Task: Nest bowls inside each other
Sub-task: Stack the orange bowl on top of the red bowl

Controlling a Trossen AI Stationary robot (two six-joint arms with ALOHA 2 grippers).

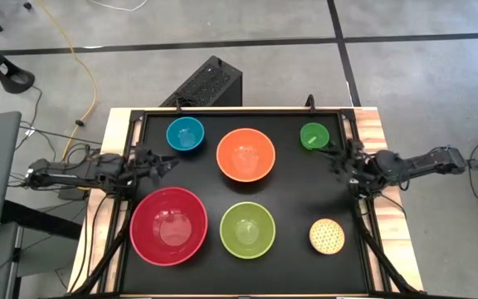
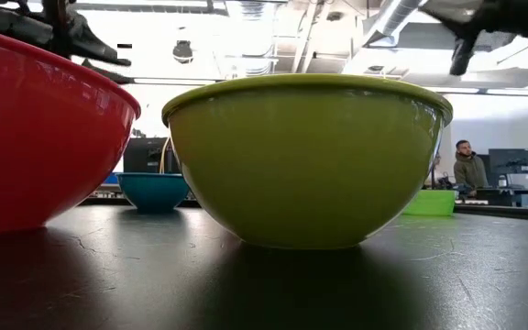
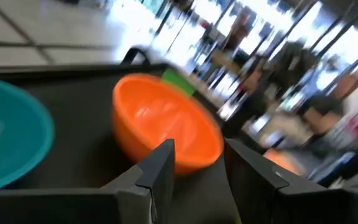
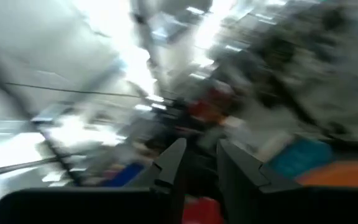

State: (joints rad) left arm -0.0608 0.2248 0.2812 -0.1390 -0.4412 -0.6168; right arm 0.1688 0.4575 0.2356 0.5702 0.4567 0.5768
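Starting out, all six bowls sit apart on my table (image 1: 351, 178); smallest green bowl (image 1: 314, 136) at one o'clock, right gripper (image 1: 338, 159) beside it, narrowly parted, empty, needing wider jaws; left gripper (image 1: 158, 161) slightly parted.

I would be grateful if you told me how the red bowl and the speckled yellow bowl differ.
The red bowl is the largest on the table; the yellow bowl is among the smallest. The red bowl is plain inside, while the yellow bowl is speckled. The red bowl sits at the front left near the left arm, the yellow bowl at the front right near the right arm. Both are round, upright, empty and not yet nested.
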